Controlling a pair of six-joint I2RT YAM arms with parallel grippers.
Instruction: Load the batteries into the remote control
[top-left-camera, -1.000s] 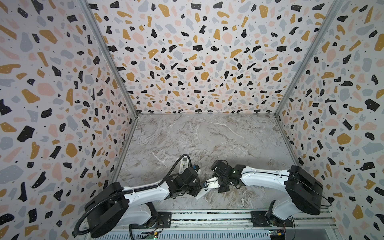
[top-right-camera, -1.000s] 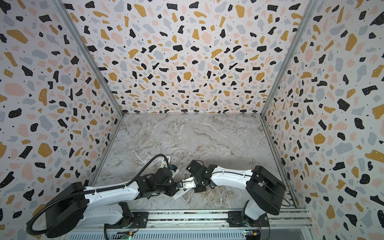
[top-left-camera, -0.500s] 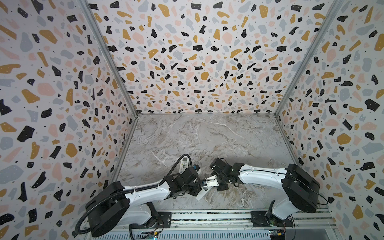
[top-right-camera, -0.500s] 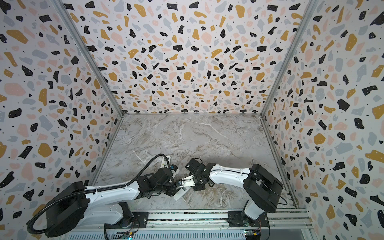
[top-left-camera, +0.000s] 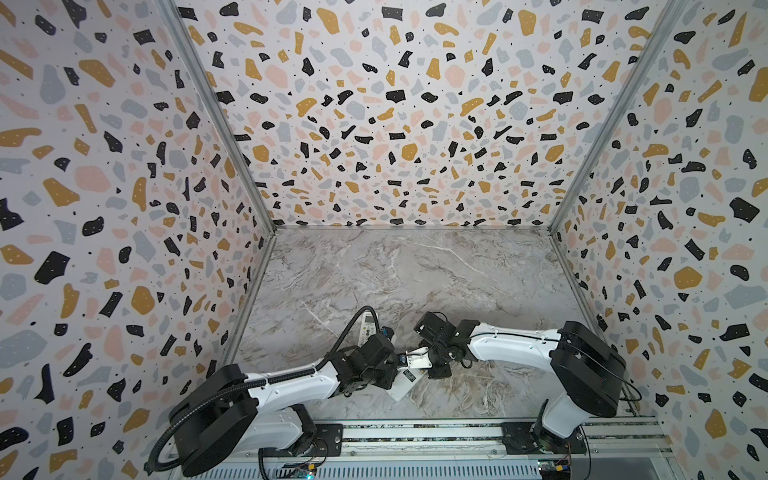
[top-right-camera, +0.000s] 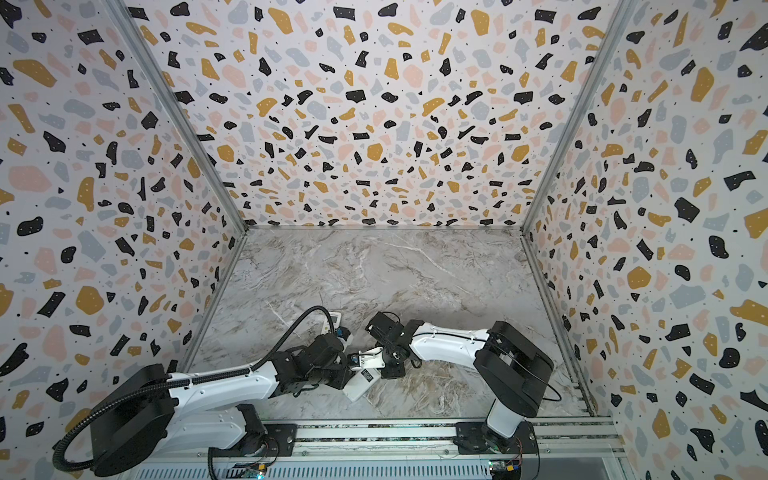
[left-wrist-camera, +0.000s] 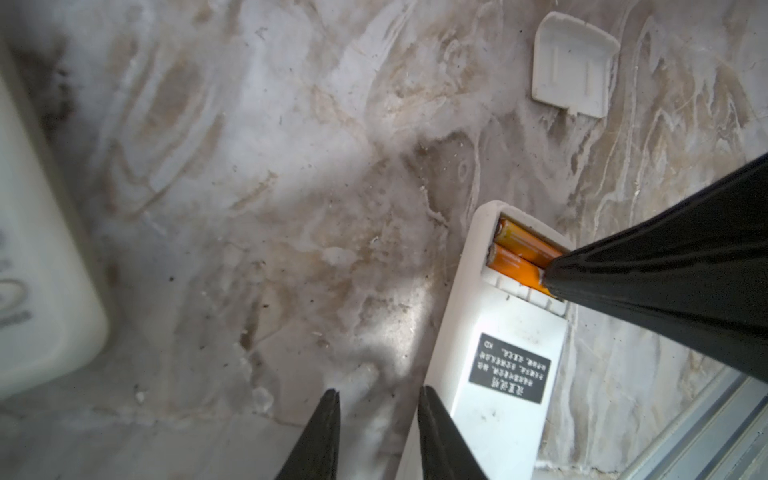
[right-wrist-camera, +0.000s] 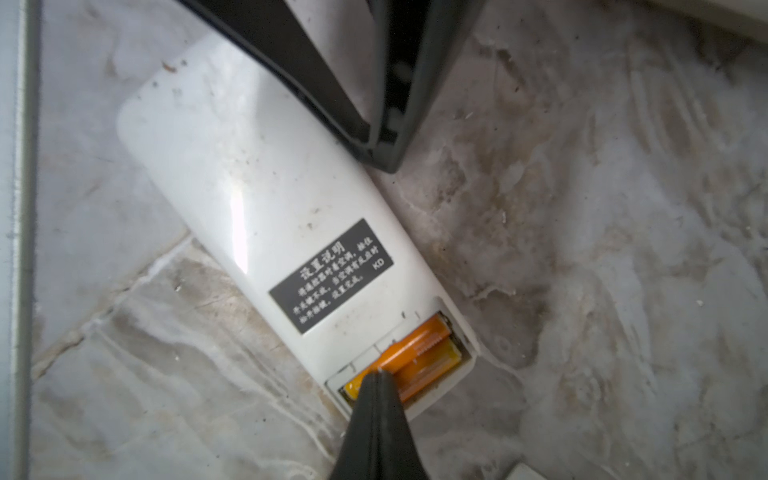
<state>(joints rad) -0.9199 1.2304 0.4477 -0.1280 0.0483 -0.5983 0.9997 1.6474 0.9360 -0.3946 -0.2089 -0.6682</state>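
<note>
The white remote control (right-wrist-camera: 257, 199) lies face down near the table's front edge, black label up, also seen in both top views (top-left-camera: 405, 382) (top-right-camera: 360, 381). Its battery bay is uncovered and holds two orange batteries (right-wrist-camera: 419, 343) (right-wrist-camera: 434, 365) side by side, also in the left wrist view (left-wrist-camera: 519, 245). My right gripper (right-wrist-camera: 376, 374) is shut, its tip pressed on the end of one orange battery. My left gripper (left-wrist-camera: 378, 392) stands a little open beside the remote's other half. One finger (left-wrist-camera: 432, 415) is at the remote's long edge, and nothing is between the fingers.
The white battery cover (left-wrist-camera: 571, 66) lies loose on the marble beyond the remote. A second white remote (top-left-camera: 368, 322) rests behind the left arm. The metal rail (right-wrist-camera: 16, 208) runs along the table's front edge close to the remote. Patterned walls enclose three sides.
My right gripper has shifted slightly to the left, toward the left gripper, and stays shut over the battery bay. The left gripper's fingers have narrowed a little. The remote has not visibly moved.
</note>
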